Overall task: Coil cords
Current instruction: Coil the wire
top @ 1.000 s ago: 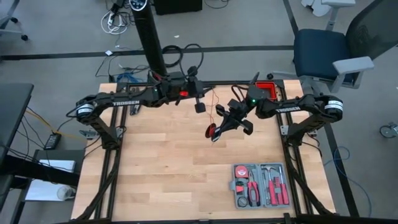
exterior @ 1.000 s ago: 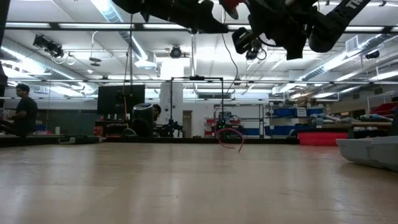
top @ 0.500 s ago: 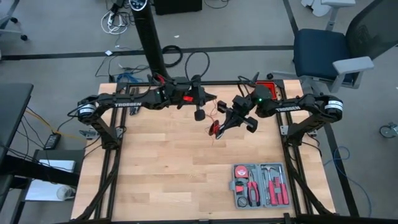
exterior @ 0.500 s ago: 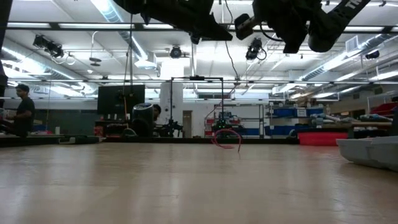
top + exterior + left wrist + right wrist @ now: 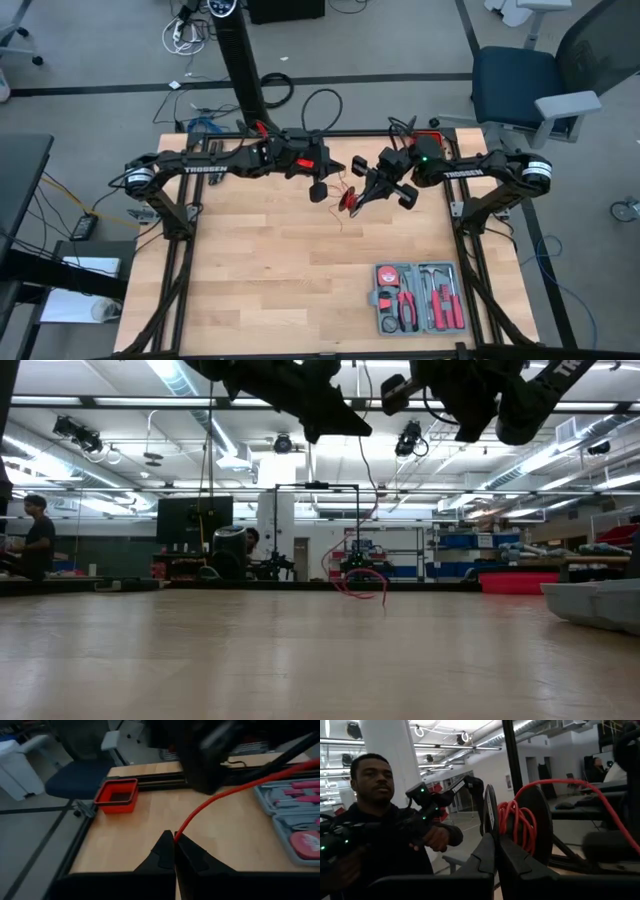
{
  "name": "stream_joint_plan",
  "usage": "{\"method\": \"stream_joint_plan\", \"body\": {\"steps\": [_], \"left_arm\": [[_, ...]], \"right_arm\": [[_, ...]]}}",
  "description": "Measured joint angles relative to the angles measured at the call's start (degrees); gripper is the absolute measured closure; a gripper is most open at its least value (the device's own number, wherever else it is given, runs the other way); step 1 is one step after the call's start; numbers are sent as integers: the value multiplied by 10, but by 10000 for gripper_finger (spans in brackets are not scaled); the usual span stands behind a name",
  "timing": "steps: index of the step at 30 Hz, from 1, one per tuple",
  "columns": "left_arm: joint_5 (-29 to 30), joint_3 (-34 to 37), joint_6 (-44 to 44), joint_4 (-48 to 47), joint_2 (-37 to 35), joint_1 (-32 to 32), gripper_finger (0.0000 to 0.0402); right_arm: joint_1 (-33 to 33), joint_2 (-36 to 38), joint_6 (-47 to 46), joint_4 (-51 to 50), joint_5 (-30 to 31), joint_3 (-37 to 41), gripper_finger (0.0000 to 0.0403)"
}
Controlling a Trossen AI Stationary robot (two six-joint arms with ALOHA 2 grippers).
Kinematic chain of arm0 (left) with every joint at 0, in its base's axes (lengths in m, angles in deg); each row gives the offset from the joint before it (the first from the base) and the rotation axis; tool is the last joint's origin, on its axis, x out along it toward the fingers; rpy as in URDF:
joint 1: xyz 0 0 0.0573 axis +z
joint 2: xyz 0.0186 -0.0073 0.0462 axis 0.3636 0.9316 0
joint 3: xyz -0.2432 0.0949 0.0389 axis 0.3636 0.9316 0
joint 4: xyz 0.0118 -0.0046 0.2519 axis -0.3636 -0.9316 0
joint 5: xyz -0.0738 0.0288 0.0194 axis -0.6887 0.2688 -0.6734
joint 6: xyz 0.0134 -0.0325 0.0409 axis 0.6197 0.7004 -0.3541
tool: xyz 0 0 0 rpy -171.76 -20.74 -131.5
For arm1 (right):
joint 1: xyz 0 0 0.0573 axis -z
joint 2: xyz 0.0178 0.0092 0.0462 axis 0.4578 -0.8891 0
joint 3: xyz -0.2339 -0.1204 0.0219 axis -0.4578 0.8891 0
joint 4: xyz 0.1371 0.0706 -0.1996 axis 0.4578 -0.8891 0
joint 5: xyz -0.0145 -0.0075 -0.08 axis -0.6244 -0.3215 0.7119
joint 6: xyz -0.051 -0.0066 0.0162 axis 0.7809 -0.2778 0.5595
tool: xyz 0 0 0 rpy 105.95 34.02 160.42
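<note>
Right now your left gripper [image 5: 174, 840] is pinched tight on the red cord [image 5: 220, 795], which enters right at the closed fingertips and curves up and away from them to the right. Your right gripper [image 5: 496, 842] is also clamped, with a small coil of that cord [image 5: 517, 822] bunched just above its closed tips and one strand arcing off to the side. From overhead, both grippers hover close together over the table's [image 5: 260, 270] far half, the red bundle [image 5: 349, 199] between them. A loop of cord [image 5: 362, 582] hangs down toward the wood. Your grey tool case [image 5: 418, 297] sits well apart, near the front edge.
</note>
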Motion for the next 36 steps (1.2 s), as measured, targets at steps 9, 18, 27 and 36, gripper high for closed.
{"method": "stream_joint_plan", "body": {"steps": [9,18,27,36], "left_arm": [[-29,0,23,3,0,-10,393],[-31,-13,8,-14,-21,-8,361],[-30,-44,8,-85,-45,-24,360],[24,-44,-17,-195,-45,-32,360]], "right_arm": [[12,0,-11,1,4,0,400],[7,-1,-29,-7,4,0,399],[56,0,-47,-7,5,10,399],[69,3,-82,29,25,11,399]]}}
